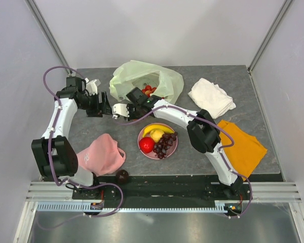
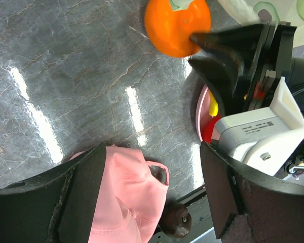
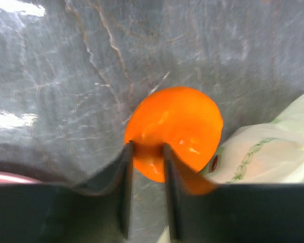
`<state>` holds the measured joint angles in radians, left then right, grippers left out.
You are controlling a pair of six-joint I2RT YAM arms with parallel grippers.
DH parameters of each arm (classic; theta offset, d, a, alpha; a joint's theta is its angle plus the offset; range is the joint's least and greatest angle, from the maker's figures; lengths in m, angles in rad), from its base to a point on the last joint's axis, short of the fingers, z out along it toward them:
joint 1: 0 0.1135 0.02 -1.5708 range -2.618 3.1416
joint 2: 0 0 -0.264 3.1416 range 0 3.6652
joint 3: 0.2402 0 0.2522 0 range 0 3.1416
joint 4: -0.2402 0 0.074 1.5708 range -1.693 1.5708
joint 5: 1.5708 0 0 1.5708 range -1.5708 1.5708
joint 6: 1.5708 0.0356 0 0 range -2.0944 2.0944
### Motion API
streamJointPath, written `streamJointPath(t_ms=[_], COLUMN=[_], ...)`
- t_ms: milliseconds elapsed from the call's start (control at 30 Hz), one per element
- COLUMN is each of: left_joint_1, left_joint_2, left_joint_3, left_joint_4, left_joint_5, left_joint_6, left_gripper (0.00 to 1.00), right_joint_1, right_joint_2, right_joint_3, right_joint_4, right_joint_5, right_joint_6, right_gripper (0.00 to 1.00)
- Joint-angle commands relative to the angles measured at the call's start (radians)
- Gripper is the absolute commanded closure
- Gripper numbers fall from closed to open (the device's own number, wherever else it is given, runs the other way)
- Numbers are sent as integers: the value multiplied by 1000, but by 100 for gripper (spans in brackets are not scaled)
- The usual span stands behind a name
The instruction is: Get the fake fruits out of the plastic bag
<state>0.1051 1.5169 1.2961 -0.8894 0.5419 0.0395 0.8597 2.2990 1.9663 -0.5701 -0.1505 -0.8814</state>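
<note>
The grey slate table carries everything. At its far middle the plastic bag lies crumpled with its mouth toward the arms. The right arm stretches across that mouth, so from above it hides whatever sits under its wrist. On the right lie the orange cloth and, further back and near the bag's right side, the white folded cloth. A pink cap sits by the left arm's base. Between the arms the pink plate holds a banana, a red apple and a grape bunch.

The left gripper hangs wide open and empty, close to the right gripper. The right jaws stand close together with their tips against the near side of the orange; whether they truly clamp it I cannot tell. The orange rests on the slate just beside the bag's edge, outside it. A red berry cluster shows inside the bag's mouth. The dark plum lies at the table's near edge beside the cap.
</note>
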Motion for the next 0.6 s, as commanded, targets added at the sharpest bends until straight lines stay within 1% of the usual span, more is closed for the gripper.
streamJointPath(t_ms=[0, 100, 167, 200, 233, 300, 333, 367, 400, 467, 500, 533, 567], left_joint_1=[-8, -8, -8, -5, -4, 1, 2, 4, 5, 4, 4, 5, 4], left_joint_2=[20, 37, 43, 49, 54, 65, 81, 92, 101, 117, 120, 129, 135], left_joint_3=[22, 38, 45, 49, 51, 49, 48, 45, 32, 16, -4, -14, -21], left_joint_4=[10, 10, 10, 10, 10, 7, 4, 1, 3, 27, 35, 43, 52], left_joint_5=[58, 72, 84, 95, 110, 174, 212, 284, 317, 377, 391, 401, 408], left_joint_6=[-32, -30, -38, -67, -75, -101, -107, -115, -128, -145, -161, -168, -177], left_gripper=[18, 18, 18, 16, 14, 8, 5, 4, 4, 4, 4, 4, 4], right_joint_1=[9, 9, 10, 9, -1, -11, -16, -19, -19, -21, -19, -21, -22], right_joint_2=[39, 4, -32, -74, -94, -154, -174, -194, -226, -269, -279, -288, -294], right_joint_3=[22, 43, 71, 106, 127, 164, 166, 161, 140, 100, 53, 28, 10], right_joint_4=[-30, -30, -50, -66, -112, -146, -163, -169, -180, -183, -182, -171, -162], right_joint_5=[49, 28, -42, -82, -189, -279, -356, -383, -403, -396, -379, -357, -301], right_joint_6=[-28, 4, 45, 64, 111, 165, 197, 235, 248, 268, 268, 269, 295], right_gripper=[85, 92, 92, 93, 93, 93, 93, 93, 93, 89, 82, 80, 75])
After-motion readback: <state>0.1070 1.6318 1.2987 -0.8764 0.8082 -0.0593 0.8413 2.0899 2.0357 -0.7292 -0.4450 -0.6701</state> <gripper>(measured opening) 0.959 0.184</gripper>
